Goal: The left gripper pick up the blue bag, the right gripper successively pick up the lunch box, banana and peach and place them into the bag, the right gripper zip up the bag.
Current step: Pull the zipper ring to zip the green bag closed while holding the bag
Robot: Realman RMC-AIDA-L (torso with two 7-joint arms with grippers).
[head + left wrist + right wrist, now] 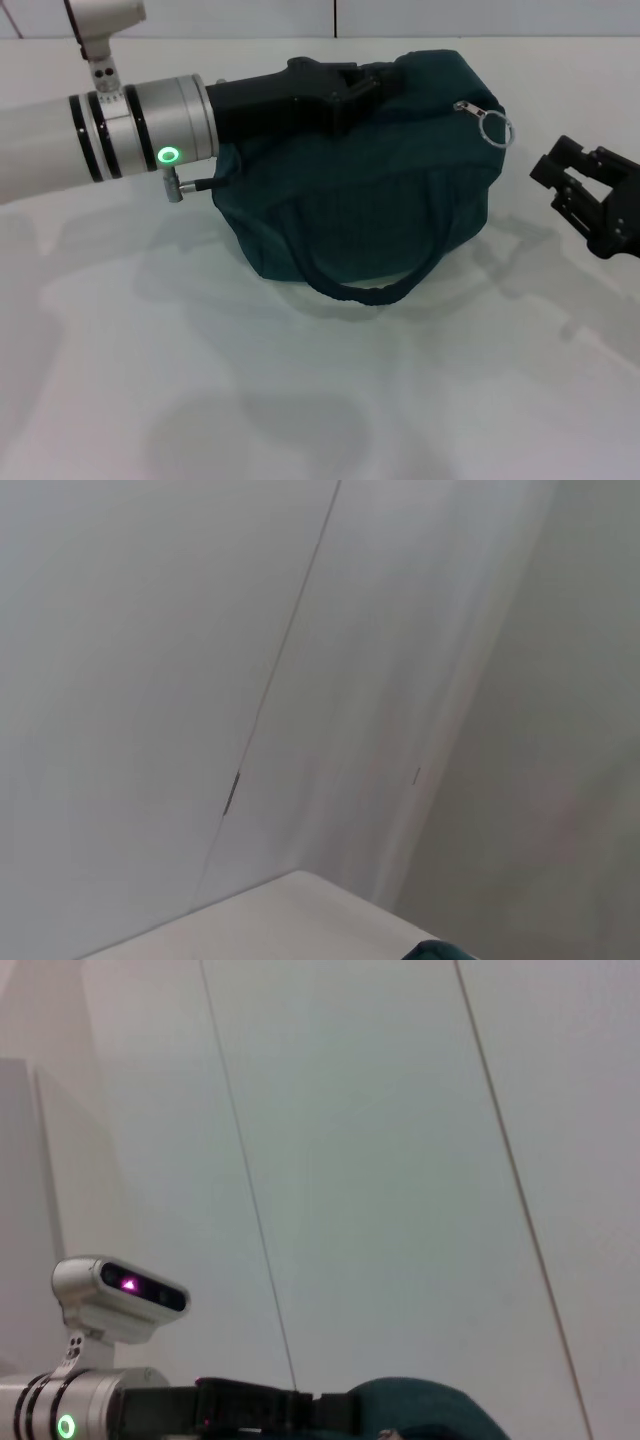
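- Dark teal fabric bag (pixel 370 190) sits on the white table (pixel 300 400), centre rear.
- Black left gripper (pixel 335 85) lies across the bag's top from the left.
- Black right gripper (pixel 590 195) stands right of the bag, apart.
- Metal zipper pull ring (pixel 494 128) hangs at the bag's upper right.
- Looped carry handle (pixel 370 290) lies before the bag.

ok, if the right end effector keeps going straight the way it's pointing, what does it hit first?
Probably the dark teal fabric bag, near its zipper end with the metal ring pull. The right end effector points toward it across bare white table; depth is uncertain.
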